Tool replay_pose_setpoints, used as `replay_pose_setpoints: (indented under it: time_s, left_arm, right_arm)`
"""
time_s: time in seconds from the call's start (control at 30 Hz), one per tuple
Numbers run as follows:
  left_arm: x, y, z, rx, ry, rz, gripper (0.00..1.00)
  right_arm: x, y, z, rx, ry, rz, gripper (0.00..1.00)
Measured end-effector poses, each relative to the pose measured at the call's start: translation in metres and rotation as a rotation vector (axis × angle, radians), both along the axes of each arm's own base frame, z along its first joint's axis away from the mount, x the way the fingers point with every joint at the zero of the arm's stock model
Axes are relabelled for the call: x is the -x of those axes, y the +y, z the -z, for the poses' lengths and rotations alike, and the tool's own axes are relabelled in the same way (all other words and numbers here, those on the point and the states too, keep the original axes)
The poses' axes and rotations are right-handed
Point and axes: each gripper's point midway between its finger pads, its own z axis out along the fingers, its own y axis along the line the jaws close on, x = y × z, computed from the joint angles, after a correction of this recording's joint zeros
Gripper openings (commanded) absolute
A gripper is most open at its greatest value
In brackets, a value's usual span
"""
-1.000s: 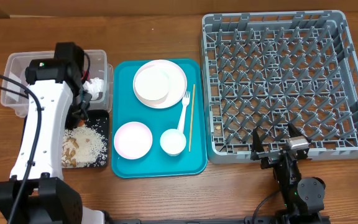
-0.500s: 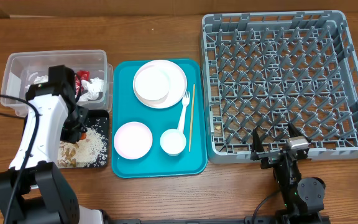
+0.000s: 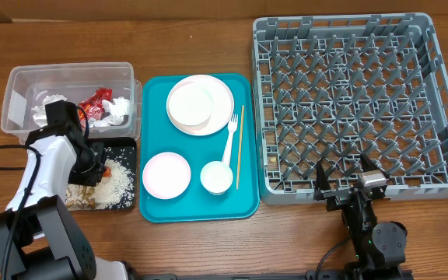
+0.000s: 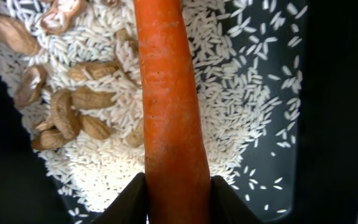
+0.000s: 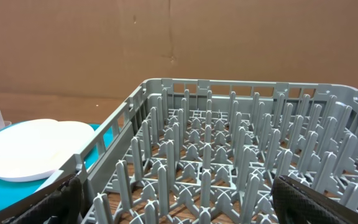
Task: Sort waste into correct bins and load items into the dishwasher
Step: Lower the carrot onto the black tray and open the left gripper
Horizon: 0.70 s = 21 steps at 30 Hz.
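Here left fingers (image 4: 128, 200) clamp carrot (image 4: 166, 112) within the black tray (image 3: 128, 149) edges.

Three cameras: one overhead, one per wrist.
From overhead, straight down, far off, over the whole table (image 3: 208, 245). From the left wrist, very close, down past the left pincer (image 4: 178, 198) onto the black tray (image 3: 127, 149) beneath, shared with overhead. From the right wrist, low and level, ahead of the right pincer (image 5: 176, 183) across the grey rack (image 5: 229, 168), likewise shared.
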Motion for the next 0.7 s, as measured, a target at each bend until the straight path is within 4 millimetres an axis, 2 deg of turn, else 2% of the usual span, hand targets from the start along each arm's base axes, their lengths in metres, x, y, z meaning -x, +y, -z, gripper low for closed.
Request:
replay_pose_setpoints:
  time_s: [0.03,0.07,0.33,0.4,0.43,0.7]
  left_arm:
    - [-0.0020,-0.0004,-0.0001,0.003,-0.009,0.001,0.20]
    - [-0.0024,-0.0009,-0.0001,0.006,-0.010,0.001,0.27]
    - [-0.0021,-0.0018,0.0000,0.011,-0.010,0.003,0.40]
    - [-0.0021,-0.0018,-0.0001,0.011,-0.010,0.003,0.56]
    - [-0.0021,-0.0018,-0.0001,0.011,-0.010,0.003,0.59]
    - [-0.0024,-0.0025,0.0000,0.014,-0.011,0.013,0.59]
  right_arm:
    - [0.0000,-0.0001,-0.0001,0.000,0.000,0.000,1.00]
    - [0.0000,0.0000,-0.0001,0.000,0.000,0.000,1.00]
    - [0.0000,0.0000,0.0000,0.000,0.000,0.000,1.00]
    - [0.0000,-0.0001,0.0001,0.000,0.000,0.001,1.00]
    - [0.0000,-0.0001,-0.0001,0.000,0.000,0.000,1.00]
    - [0.0000,0.0001,0.0000,0.000,0.000,0.000,1.00]
